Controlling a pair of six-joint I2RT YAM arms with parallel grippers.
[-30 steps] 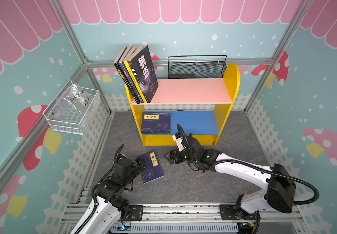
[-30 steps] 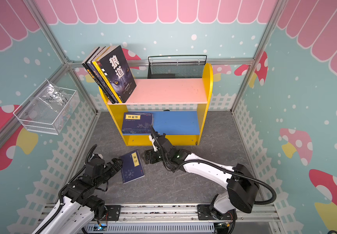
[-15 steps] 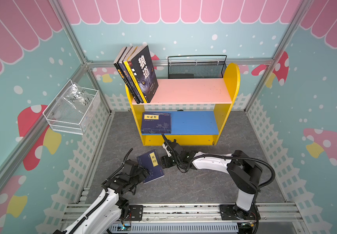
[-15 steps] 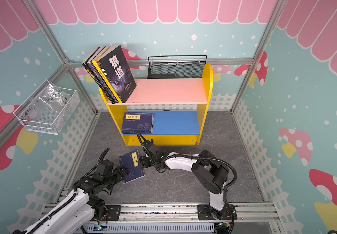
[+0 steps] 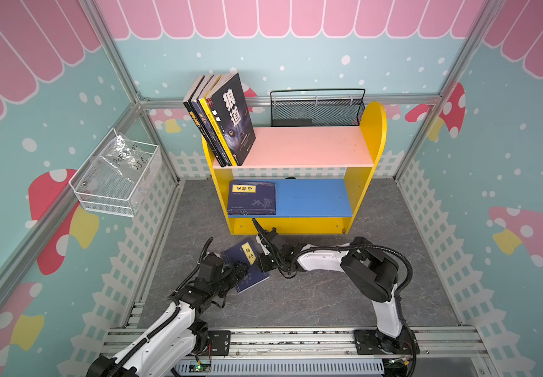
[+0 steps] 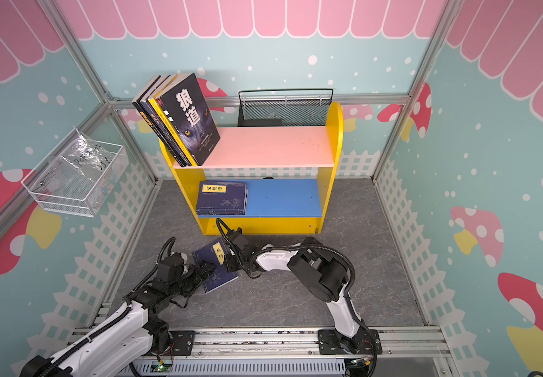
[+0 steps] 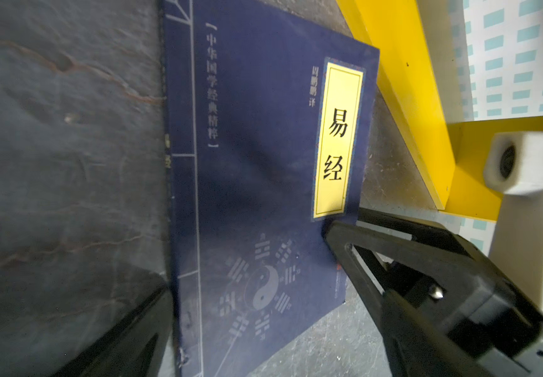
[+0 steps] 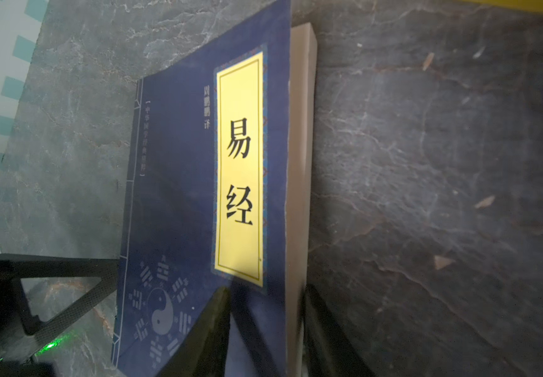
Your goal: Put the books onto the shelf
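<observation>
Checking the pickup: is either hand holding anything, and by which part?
The right hand straddles the page edge of the floor book, near a corner; whether it grips yet cannot be told. Left hand: open, empty.

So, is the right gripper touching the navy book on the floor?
Touching: right wrist view shows the right gripper astride the navy book, one finger on its cover.

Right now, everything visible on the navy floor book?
The navy book is a paperback with a yellow title label, faint yin-yang diagram and cream page edges. It lies face up on the grey floor before the shelf. The right end effector straddles its page edge, one finger over the cover; the open left end effector sits at its spine side.
</observation>
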